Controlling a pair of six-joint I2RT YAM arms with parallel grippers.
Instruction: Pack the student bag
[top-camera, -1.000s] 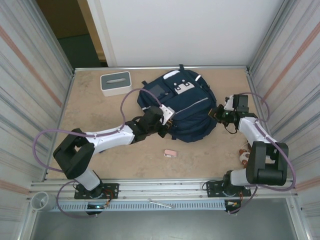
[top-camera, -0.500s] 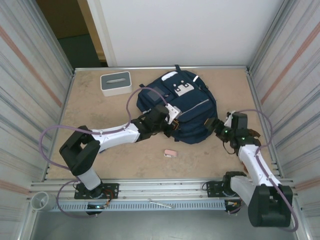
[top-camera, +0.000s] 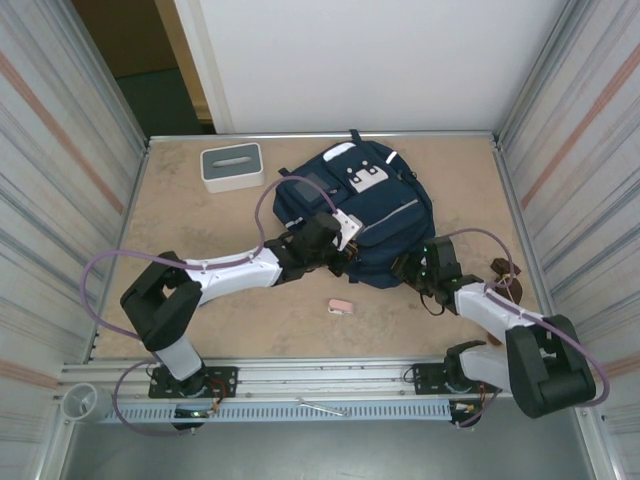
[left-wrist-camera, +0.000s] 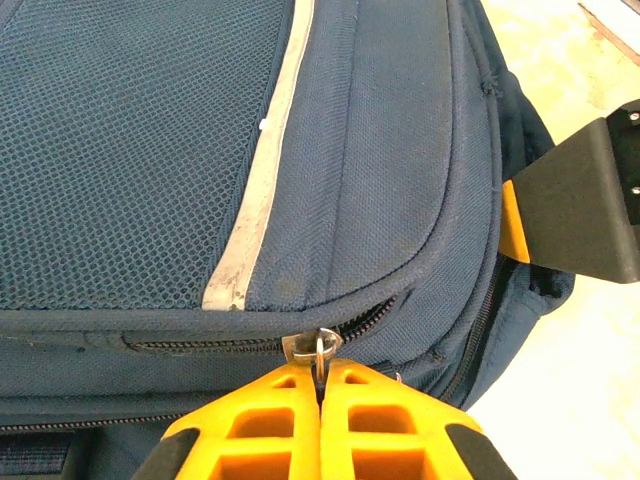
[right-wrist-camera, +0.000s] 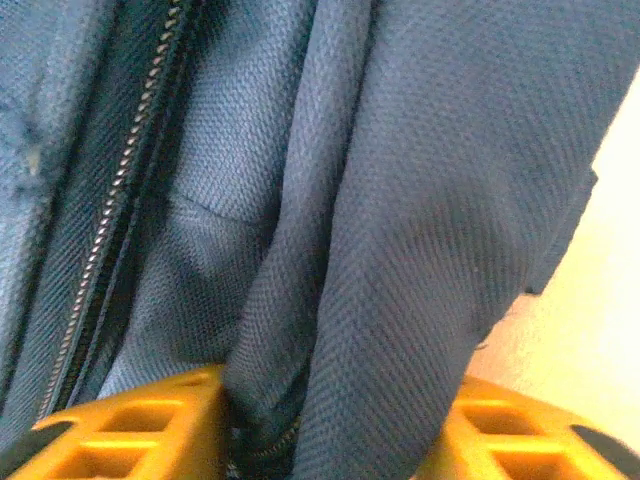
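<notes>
The student bag (top-camera: 372, 205), navy with white stripes and patches, lies flat at the table's middle back. My left gripper (top-camera: 338, 251) is at its near edge, shut on a metal zip pull (left-wrist-camera: 318, 347) at the end of a partly open zip; in the left wrist view the yellow tips (left-wrist-camera: 320, 376) meet on the ring. My right gripper (top-camera: 413, 268) is at the bag's near right corner. In the right wrist view its gripper (right-wrist-camera: 330, 430) has a thick fold of the bag's cloth (right-wrist-camera: 400, 200) between both yellow fingers (right-wrist-camera: 130, 425), which are still closing.
A grey-and-white box (top-camera: 231, 165) stands at the back left. A small pink object (top-camera: 341, 307) lies on the table in front of the bag. A brown item (top-camera: 505, 276) sits by the right wall. Corrugated metal walls close both sides.
My right arm swung from the bag's right side to its near right corner, opened, and is now closing on the cloth. The bag shifted slightly. The left gripper kept hold of the zip pull.
</notes>
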